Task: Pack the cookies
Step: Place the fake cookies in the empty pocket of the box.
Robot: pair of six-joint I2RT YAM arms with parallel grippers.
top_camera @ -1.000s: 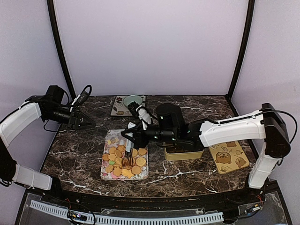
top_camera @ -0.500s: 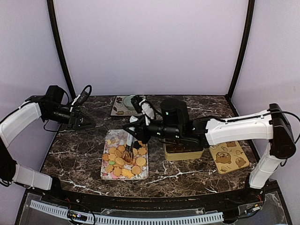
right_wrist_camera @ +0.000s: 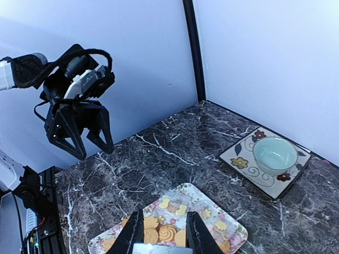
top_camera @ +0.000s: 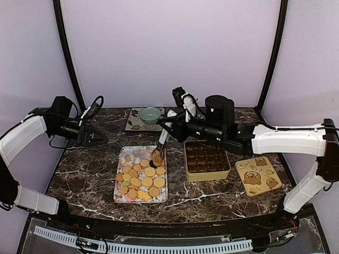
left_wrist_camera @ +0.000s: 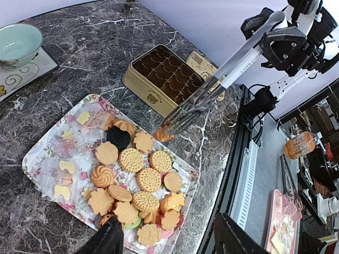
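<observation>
Orange cookie (left_wrist_camera: 161,135) hangs in steel tongs (left_wrist_camera: 222,79) clamped by the right claw (left_wrist_camera: 275,39). Gold tin (top_camera: 206,159) lies just to its right; left claw (top_camera: 100,140), spread apart, is far off.

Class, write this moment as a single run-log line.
right gripper: shut on tongs | tongs: gripping one cookie over tray edge nearest tin | left gripper: open, away from tray | tin: no cookies seen
</observation>
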